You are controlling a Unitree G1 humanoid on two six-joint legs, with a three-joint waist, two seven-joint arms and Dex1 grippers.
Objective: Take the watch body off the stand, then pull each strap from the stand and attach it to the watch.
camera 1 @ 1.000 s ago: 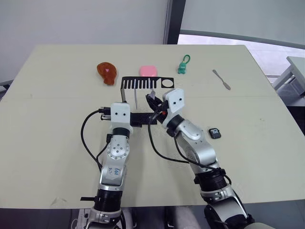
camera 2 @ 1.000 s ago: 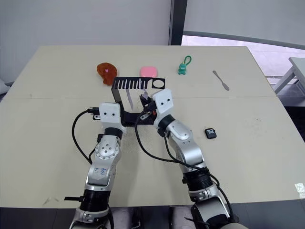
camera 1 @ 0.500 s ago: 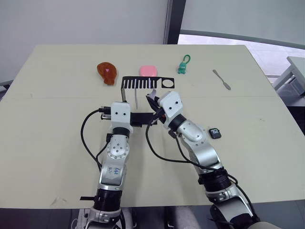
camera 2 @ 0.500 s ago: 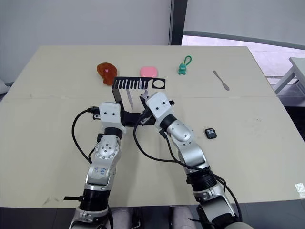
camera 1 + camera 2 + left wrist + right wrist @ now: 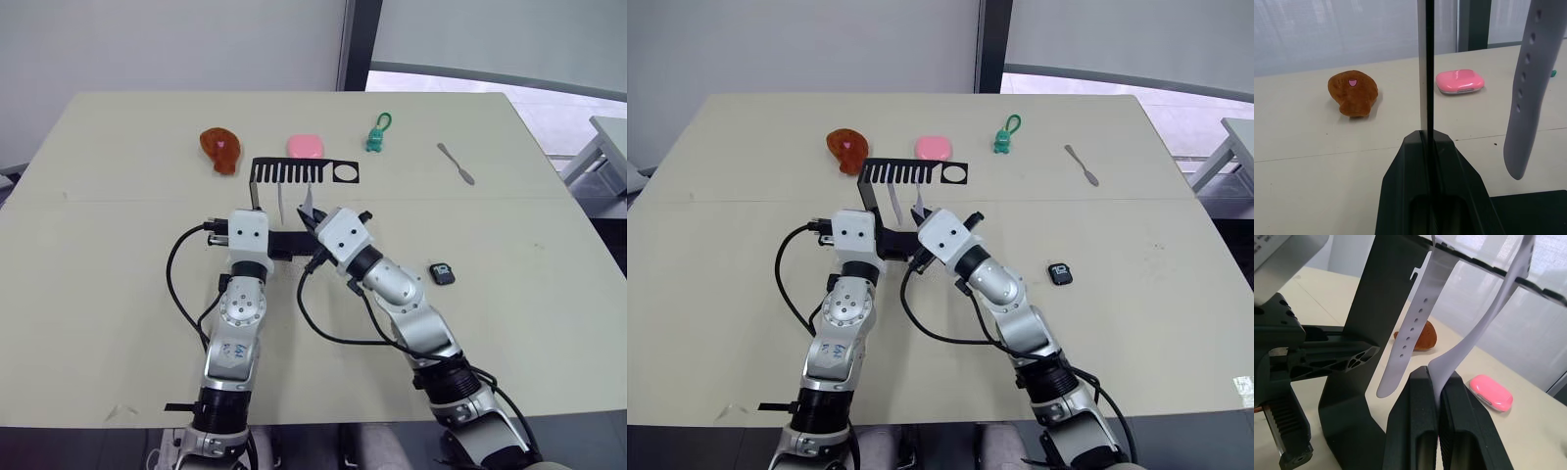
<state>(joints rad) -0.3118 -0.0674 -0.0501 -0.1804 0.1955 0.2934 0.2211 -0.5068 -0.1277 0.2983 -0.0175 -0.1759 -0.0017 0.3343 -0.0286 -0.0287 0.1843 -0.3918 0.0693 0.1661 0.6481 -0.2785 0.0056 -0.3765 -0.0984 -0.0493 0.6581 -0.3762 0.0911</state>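
Right gripper (image 5: 1439, 382) clenched on the plain strap (image 5: 1484, 318), pinched low between the fingers (image 5: 1415, 431), its upper end hooked in the comb slots of the stand (image 5: 1383, 293) above. Holed strap (image 5: 1410, 340) hanging free just beside those fingers, untouched. Left gripper (image 5: 1426, 142) clamped on the stand's thin post, edge-on between its fingers (image 5: 1400, 191), bracing the stand against the pull. Watch (image 5: 443, 273) lying flat on the table (image 5: 118, 255), well apart from both grippers, on the right arm's outer side.

Risks, judged from here: pulling at an angle to the slot likely to jam the strap end and drag or tip the stand if the left grip slips on so thin a post. Soft strap apt to stretch, then slide out of the pinch. Swinging strap or wrist liable to knock the holed strap off its slot.
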